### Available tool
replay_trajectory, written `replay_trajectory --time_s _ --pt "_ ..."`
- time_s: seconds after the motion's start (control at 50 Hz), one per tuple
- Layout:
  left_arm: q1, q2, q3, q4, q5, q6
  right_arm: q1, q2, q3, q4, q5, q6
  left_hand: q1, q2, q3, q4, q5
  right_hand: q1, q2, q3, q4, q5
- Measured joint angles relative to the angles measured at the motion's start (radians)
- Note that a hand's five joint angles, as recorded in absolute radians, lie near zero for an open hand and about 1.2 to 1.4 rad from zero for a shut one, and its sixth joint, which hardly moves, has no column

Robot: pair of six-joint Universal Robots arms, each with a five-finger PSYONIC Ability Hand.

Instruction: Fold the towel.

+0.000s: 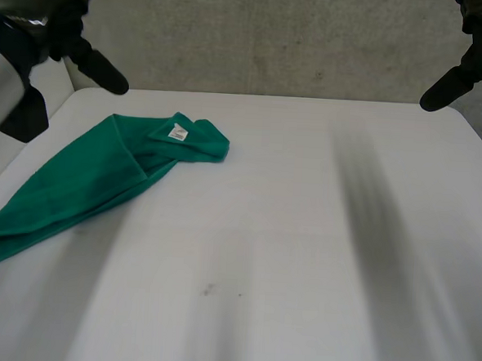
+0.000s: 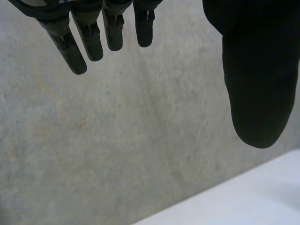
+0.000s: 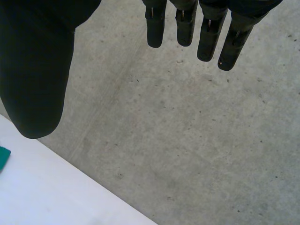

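A green towel [image 1: 85, 187] lies crumpled on the left part of the white table [image 1: 302, 258], stretched from the near left edge to a bunched end with a white label [image 1: 178, 132]. My left hand [image 1: 85, 52] hangs raised over the table's far left corner, above and behind the towel, open and empty; its straight fingers [image 2: 79, 42] and thumb [image 2: 258, 84] are spread in front of the wall. My right hand [image 1: 464, 71] hangs raised at the far right corner, open and empty, fingers [image 3: 206, 33] straight. A small green piece of towel [image 3: 3, 158] peeks in beside the right thumb [image 3: 37, 79].
A grey concrete wall stands beyond the table's far edge [image 1: 279, 97]. A white surface [image 1: 54, 83] adjoins the table at the far left, below my left arm.
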Motion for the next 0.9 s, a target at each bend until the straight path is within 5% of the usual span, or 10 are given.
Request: replay_trajectory --time_s 0.36,0.52,0.9 --pt "0.010 -0.508 0.060 0.217 -0.163 0.481 -0.001 0.060 0.002 -0.001 -0.003 -0.001 0.001 0.001 0.000 0.000 0.000 0.000 0.000 0.000 0.000 0.000" --pt "0.028 -0.684 0.097 0.321 -0.142 0.541 -0.001 0.084 0.005 -0.005 -0.003 -0.002 0.059 0.058 0.053 0.062 0.050 0.000 0.000 0.000 0.000 0.000" --pt "0.099 -0.896 0.243 0.312 -0.089 0.585 -0.001 0.112 0.007 -0.010 -0.004 -0.002 0.304 0.300 0.297 0.308 0.289 0.000 0.000 0.000 0.000 0.000"
